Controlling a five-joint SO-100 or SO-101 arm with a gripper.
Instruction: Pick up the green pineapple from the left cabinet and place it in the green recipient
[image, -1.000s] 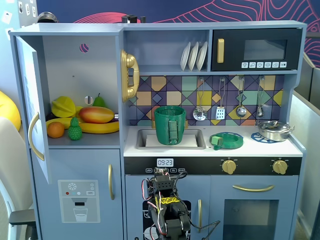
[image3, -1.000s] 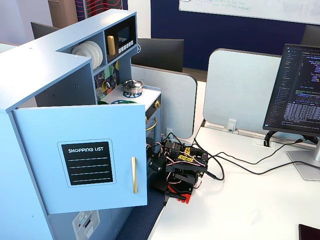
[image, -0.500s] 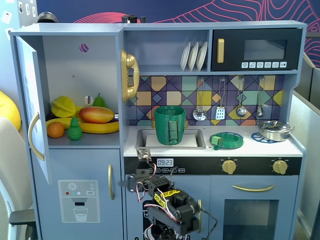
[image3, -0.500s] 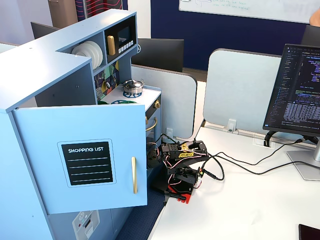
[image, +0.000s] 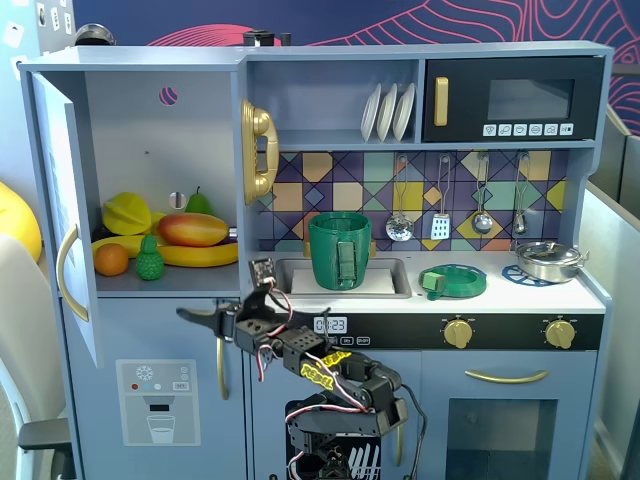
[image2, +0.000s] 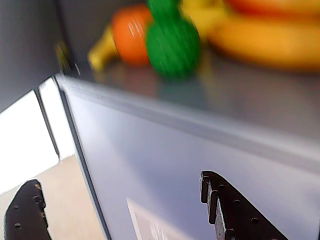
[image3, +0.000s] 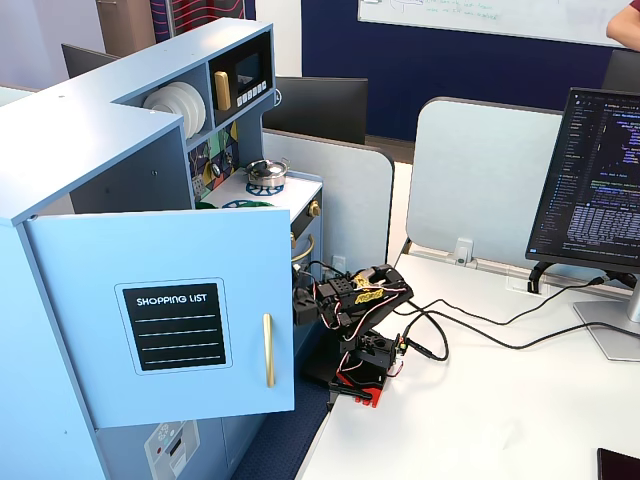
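Behind the pale blue toy kitchen runs a dark wall with pink curved lines; in a fixed view from the front, the tall pale blue left cabinet (image: 160, 180) stands with its door swung open, and the small all-green bumpy plastic pineapple (image: 150, 259) sits near the front edge of its shelf, just beside a small orange ball (image: 111, 259) and in front of a long yellow banana (image: 195, 255) and a red-orange mango (image: 192, 229). The tall dark green cylindrical pot (image: 339, 250) stands in the sink recess of the worktop. The black gripper (image: 200, 316) reaches leftward below the shelf edge, its jaws apart and empty. Wrist view, blurred: the pineapple (image2: 172, 39) lies beyond the shelf's front edge, close to the orange ball (image2: 131, 27), with two dark fingers (image2: 227, 212) spread at the bottom. Another fixed view, from the side: the open cabinet door (image3: 170, 315) bears a shopping-list label and hides the pincer.
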